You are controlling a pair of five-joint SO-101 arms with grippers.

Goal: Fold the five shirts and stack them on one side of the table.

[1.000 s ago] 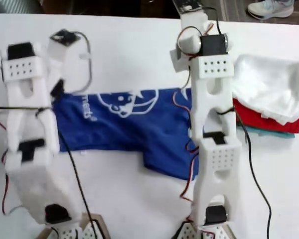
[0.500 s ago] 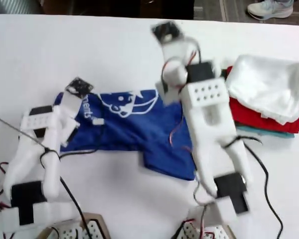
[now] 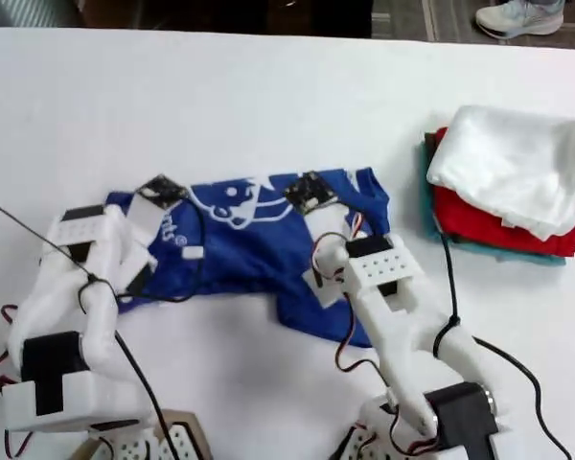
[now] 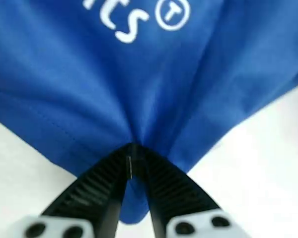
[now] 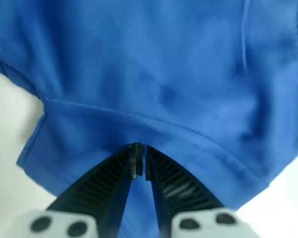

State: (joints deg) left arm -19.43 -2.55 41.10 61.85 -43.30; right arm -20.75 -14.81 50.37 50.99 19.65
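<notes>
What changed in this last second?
The left arm and right arm swung down from upright onto the blue shirt, and their jaws now pinch its cloth. The shirt itself and the folded pile beside it stayed put.

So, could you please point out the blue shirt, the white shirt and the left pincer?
blue shirt (image 3: 249, 251): high view, its middle.
white shirt (image 3: 517, 163): high view, top fold.
left pincer (image 4: 132, 157): left wrist view, between the fingertips.

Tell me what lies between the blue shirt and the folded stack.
Nothing: in the high view, a bare strip of table separates the blue shirt from the folded stack.
</notes>
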